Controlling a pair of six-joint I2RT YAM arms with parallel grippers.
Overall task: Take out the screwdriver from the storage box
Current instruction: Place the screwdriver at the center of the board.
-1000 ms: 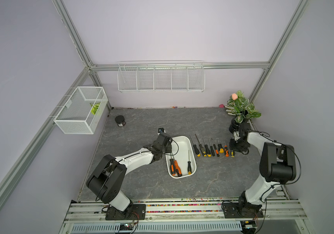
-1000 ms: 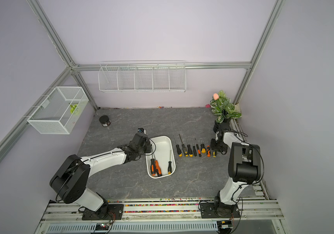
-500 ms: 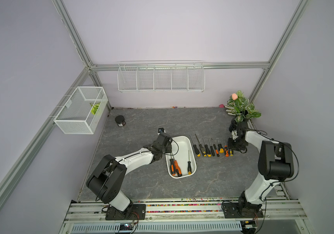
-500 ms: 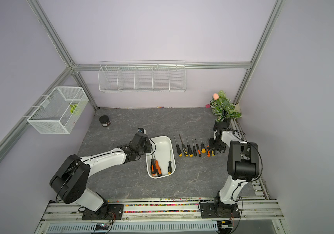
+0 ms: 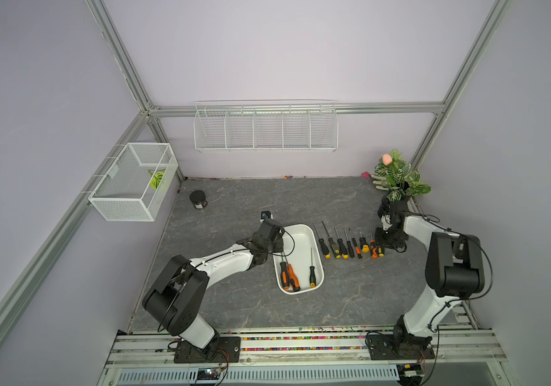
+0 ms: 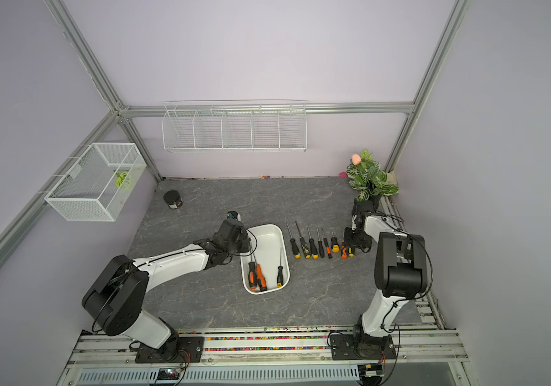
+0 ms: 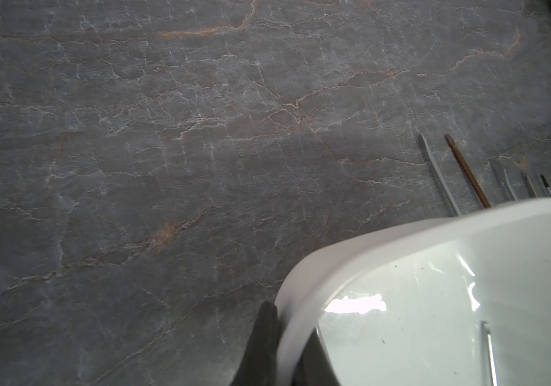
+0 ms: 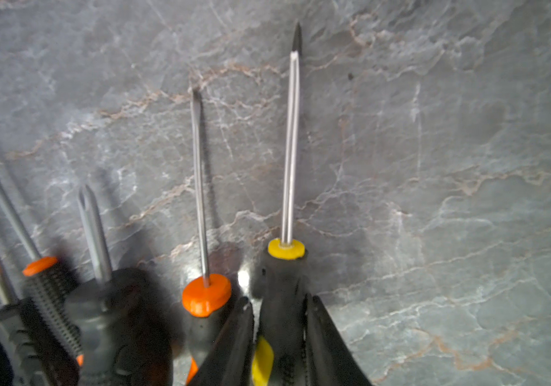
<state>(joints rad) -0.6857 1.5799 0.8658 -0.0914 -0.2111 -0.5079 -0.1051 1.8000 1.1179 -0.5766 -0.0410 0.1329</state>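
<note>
Wire rack (image 5: 265, 128): back wall
Mesh basket (image 5: 133, 182): left wall
Black jar (image 5: 198, 199): table (image 5: 234, 200), back left
Potted plant (image 5: 398, 177): back right corner

White storage box (image 6: 269, 238) on a grey table (image 6: 301, 200) holds three screwdrivers (image 6: 259, 277); left claw (image 6: 246, 245) at its rim; a row of screwdrivers (image 6: 314, 249) lies beside.

Both top views look steeply down from high at the front, sharing nearly the whole worktop (image 5: 234, 207); left wrist view sits close at the storage box (image 7: 351, 250) rim, facing across the worktop; right wrist view sits low and close, looking along the screwdriver row (image 8: 206, 295).
</note>
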